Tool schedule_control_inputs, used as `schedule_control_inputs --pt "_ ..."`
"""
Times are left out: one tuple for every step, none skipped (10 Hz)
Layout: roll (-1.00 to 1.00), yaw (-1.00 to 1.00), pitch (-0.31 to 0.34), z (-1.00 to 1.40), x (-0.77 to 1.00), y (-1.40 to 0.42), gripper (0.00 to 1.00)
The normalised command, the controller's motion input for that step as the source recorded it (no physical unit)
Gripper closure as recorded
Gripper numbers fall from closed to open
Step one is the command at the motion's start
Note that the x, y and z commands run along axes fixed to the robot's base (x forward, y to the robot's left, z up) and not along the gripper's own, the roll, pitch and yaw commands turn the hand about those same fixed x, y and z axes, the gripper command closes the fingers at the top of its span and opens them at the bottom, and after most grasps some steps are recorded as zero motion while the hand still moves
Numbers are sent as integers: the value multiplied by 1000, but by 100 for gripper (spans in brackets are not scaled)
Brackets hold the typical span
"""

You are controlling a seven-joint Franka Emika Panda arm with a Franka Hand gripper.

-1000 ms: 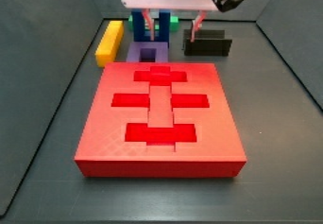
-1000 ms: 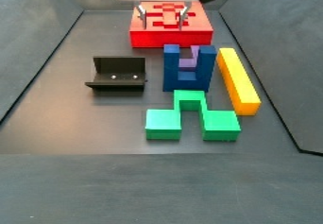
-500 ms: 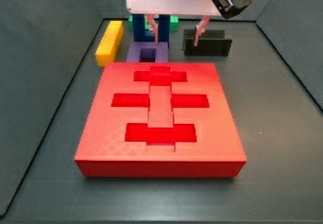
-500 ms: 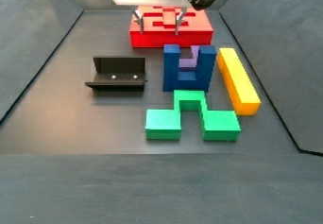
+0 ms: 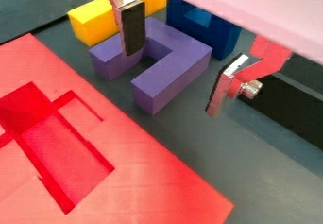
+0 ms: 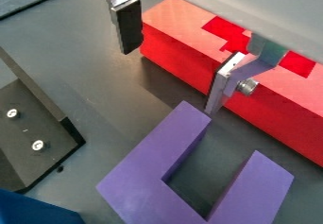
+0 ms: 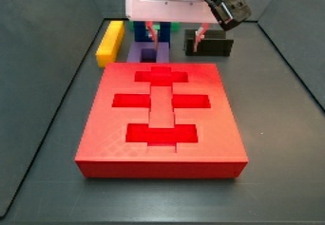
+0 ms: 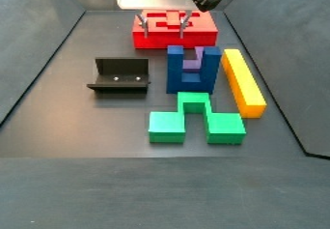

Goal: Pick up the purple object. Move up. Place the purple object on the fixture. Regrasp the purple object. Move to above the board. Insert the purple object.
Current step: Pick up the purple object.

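Dark tray floor, red board (image 7: 162, 115) up front. Since a second ago the gripper (image 5: 179, 60) has dropped lower, jaws spread wide and empty, above the gap beside the purple object (image 5: 159, 60), which lies flat between board and blue block (image 8: 190, 71), fixture (image 8: 120, 76) alongside.

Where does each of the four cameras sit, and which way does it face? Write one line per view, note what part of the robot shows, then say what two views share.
Wrist view: looks down past the open gripper at the purple object beside the board.
Wrist view: looks down from the purple object's other side towards the board; gripper, fixture.
Side view: at the board's near end, facing the gripper.
Side view: opposite end, past the green piece; gripper far.
Both side views share the fixture.
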Motion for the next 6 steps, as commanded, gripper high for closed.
schedule_control_inputs --pt "157 0 0 -231 0 -20 0" --pt "154 0 0 -246 14 0 0" --pt "114 0 3 -240 37 0 0" --pt "46 0 0 -237 9 14 0" --pt "3 0 0 -191 0 57 0" --pt "0 0 0 -123 0 177 0"
